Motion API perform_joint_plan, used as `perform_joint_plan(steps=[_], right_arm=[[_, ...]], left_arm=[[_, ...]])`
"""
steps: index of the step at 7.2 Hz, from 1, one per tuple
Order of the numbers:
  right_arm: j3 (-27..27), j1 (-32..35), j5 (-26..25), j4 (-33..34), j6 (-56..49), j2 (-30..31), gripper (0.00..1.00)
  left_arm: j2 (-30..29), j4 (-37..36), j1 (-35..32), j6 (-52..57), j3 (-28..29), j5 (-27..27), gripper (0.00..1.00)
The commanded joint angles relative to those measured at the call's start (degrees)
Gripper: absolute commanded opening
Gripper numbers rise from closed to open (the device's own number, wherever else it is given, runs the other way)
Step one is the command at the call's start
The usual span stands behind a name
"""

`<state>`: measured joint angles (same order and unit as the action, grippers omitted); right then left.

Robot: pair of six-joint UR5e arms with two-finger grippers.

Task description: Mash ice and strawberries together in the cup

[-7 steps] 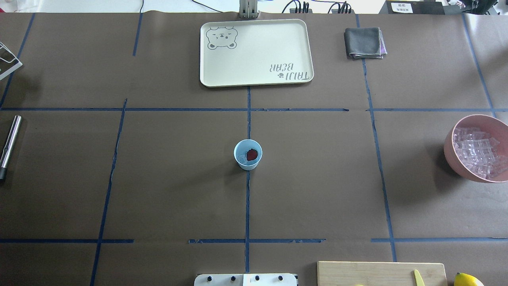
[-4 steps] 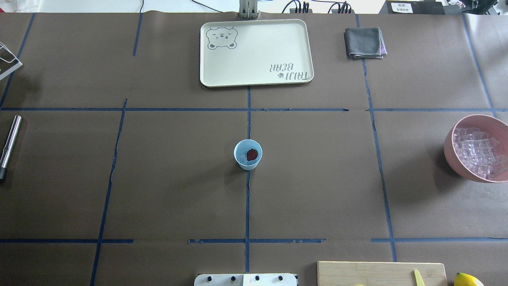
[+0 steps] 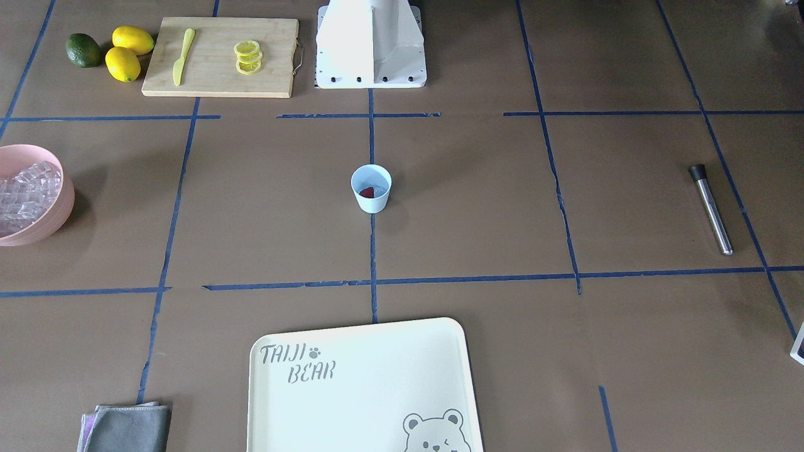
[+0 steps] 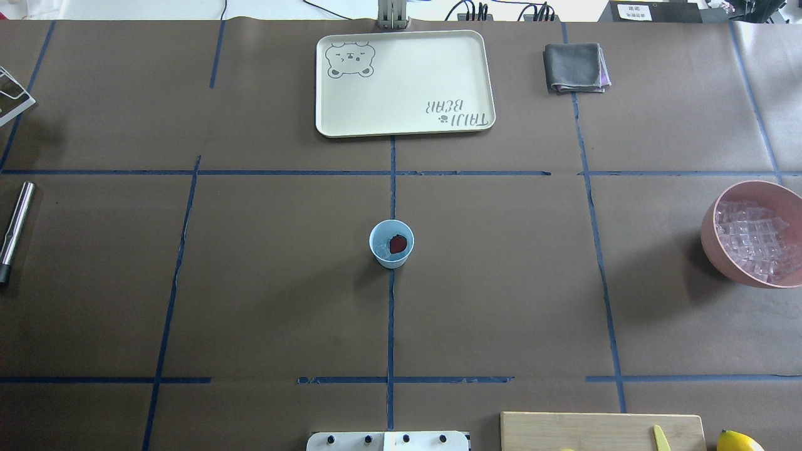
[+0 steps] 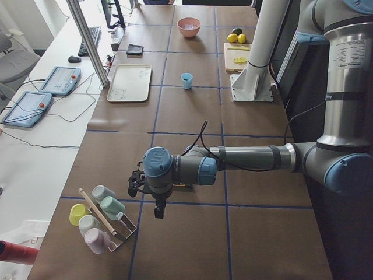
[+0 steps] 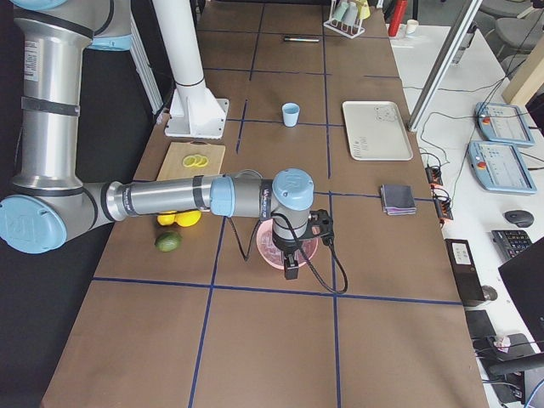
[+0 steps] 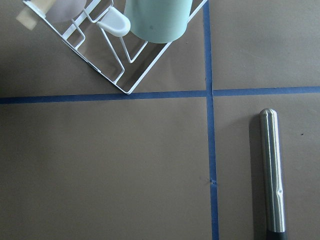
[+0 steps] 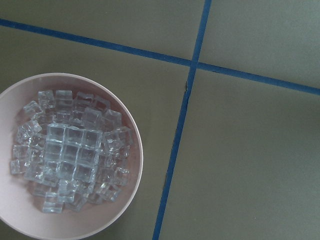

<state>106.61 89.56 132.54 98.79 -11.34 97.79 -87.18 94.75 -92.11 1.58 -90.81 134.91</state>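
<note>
The cup (image 4: 391, 264), holding the strawberry (image 4: 398, 243) and ice (image 4: 381, 251), stands mid-way along the surface (image 4: 501, 288). The steel muddler (image 4: 15, 225) lies well to the cup's left, its long axis running away from the robot, close by the left hand (image 5: 157, 207). The right hand (image 6: 291, 270) is far off to the cup's right. How wide either hand is open cannot be told.

Barely a flicker for us here: the soft shadow (image 4: 664, 282) on the table (image 4: 501, 313) just left of the pink bowl (image 4: 711, 244) and the ice (image 4: 749, 241) inside look the same as before
</note>
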Motion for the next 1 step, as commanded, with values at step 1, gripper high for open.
perform_joint_plan(steps=[1], right_arm=[[0.1, 0.0, 0.0, 0.0, 0.0, 0.0, 0.99]], left_arm=[[-0.1, 0.0, 0.0, 0.0, -0.2, 0.0, 1.00]])
